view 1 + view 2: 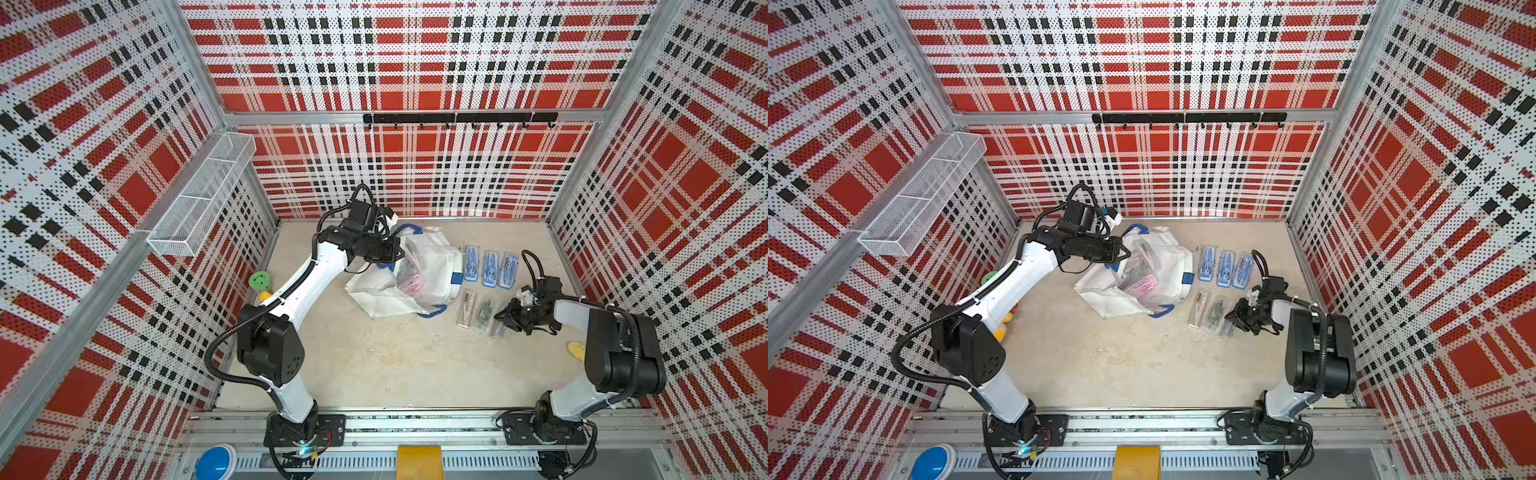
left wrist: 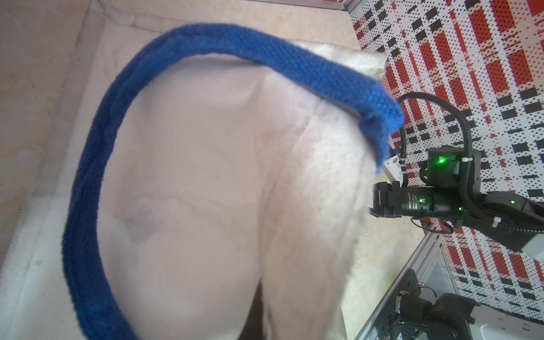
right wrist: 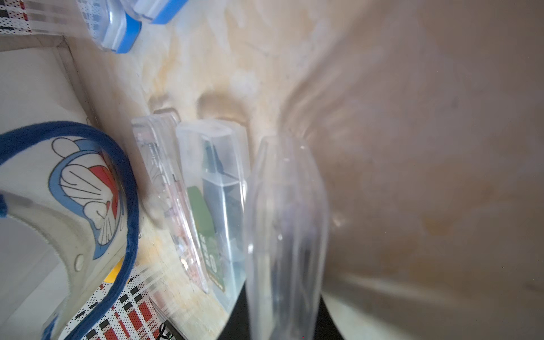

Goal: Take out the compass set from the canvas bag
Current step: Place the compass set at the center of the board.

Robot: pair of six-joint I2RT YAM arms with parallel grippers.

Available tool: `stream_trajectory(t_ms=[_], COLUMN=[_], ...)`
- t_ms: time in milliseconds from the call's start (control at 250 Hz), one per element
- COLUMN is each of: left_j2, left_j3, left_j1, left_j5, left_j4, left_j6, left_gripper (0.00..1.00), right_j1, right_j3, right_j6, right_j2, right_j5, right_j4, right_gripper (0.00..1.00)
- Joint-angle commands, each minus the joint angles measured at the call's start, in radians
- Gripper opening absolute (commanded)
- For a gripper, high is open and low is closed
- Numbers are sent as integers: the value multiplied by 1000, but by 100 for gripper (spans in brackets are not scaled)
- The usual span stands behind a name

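**Canvas bag** (image 1: 419,291): lying slumped on its side mid-table, mouth gaping toward the camera head. Blue strap handle (image 2: 88,206) looping close across the left wrist view.

**Left gripper** (image 1: 399,252): closed, apparently pinching the bag's rim beside a blue patch. Judged to be propping the mouth wide so the contents can be reached.

**Right gripper** (image 1: 501,319): clamping a clear case (image 3: 284,235), probably one compass set, low over the table. Hanging just beside two clear cases (image 1: 473,311) lying in parallel, so judged to be adding a third to that row.

**Blue cases** (image 1: 490,268): three, lying side by side near the bag's far flank, seemingly being grouped by colour.

**Pink cases** (image 1: 409,282): showing inside the bag's mouth, not yet taken out.

**Markings:**
- Cartoon print (image 3: 85,188) on the bag's side, showing a blue-and-white cat-like face with a red patch and carrying no wording.
- Green card (image 3: 206,232) inside the middle clear case, bearing pale lettering too blurred to read.
- Nothing legible elsewhere.
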Motion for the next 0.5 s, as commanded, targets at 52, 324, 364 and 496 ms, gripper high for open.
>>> stream_trajectory(t_ms=[52, 324, 364, 496], left_j2=[-34, -32, -33, -32], left_j3=[27, 30, 31, 35], left_j1=[2, 2, 2, 2], left_j5=[44, 44, 45, 42], left_j4=[12, 4, 4, 4], left_j6=[-4, -4, -3, -4], left_gripper=[0, 0, 0, 0], right_j1=[2, 1, 1, 1], right_j3=[28, 62, 65, 87], right_j6=[-7, -32, -33, -46], right_j2=[48, 57, 45, -13], right_j5=[-7, 35, 49, 104], right_j4=[46, -17, -29, -93], right_gripper=[16, 30, 35, 46])
